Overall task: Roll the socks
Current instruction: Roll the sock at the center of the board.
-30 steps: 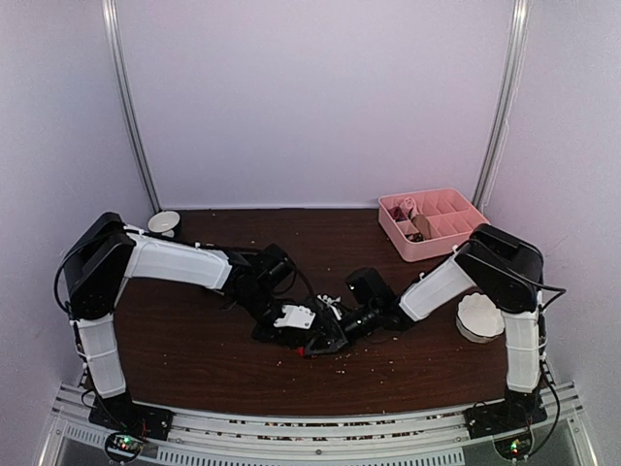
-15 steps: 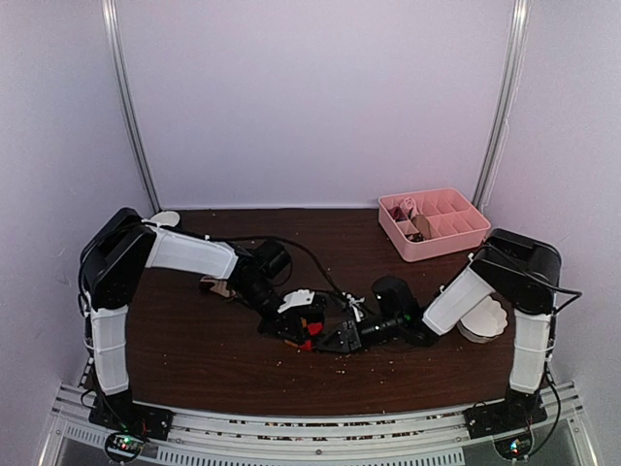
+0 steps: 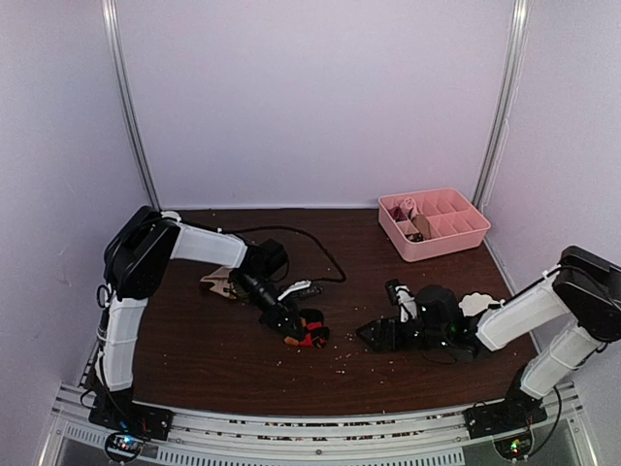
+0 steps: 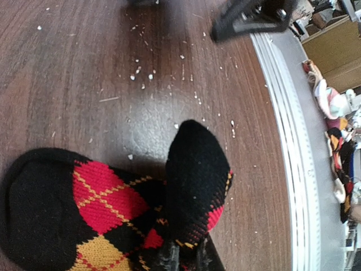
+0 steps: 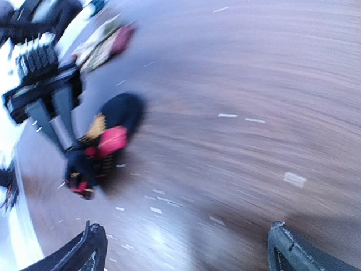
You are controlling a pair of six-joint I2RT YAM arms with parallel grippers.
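**One pinch, easy to lose**

Your left claw (image 4: pixel 186 261) pinches the black sock (image 4: pixel 96 214), bunched on the table (image 3: pixel 194 359). Your right claw (image 3: pixel 376 335) gapes wide, holding nothing. The tan sock (image 3: pixel 217 283) lies farther back. Tug now and the bunch may flop open: only its edge is pinched.

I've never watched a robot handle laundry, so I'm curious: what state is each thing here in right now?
left gripper: shut on the diamond sock.
right gripper: open, empty.
diamond sock: bunched up, one end pinched.
striped sock: lying loose, not held.
pink tray: upright, a few compartments filled.
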